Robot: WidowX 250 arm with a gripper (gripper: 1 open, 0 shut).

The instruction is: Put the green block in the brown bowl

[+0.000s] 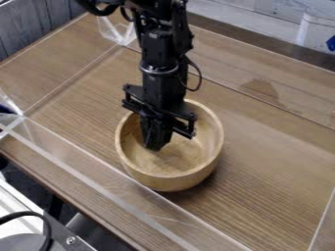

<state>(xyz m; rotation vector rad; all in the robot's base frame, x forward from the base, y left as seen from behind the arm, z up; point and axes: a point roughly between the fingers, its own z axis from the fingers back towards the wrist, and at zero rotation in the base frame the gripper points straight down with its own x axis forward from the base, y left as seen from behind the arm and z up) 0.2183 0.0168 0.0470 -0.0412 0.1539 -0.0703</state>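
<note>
Gripper [156, 140] – one, black, pointing straight down into bowl, jaws drawn together; whether anything sits between them cannot be told. Green block not visible – hidden or too small to make out, so its place, long axis and heading cannot be given. Brown bowl [197, 169] – one, round, thick-walled, light wood, smooth rim. Table [262, 127] – one, brown wood-grain surface, bowl standing on it. Clear wall [78, 162] – one transparent panel along near edge.

Bowl mostly empty, table open

The gripper [157, 140] reached into the brown bowl [170, 168]; the wooden table [262, 127] around it lay bare, see-through walls [78, 167] edging it
</note>
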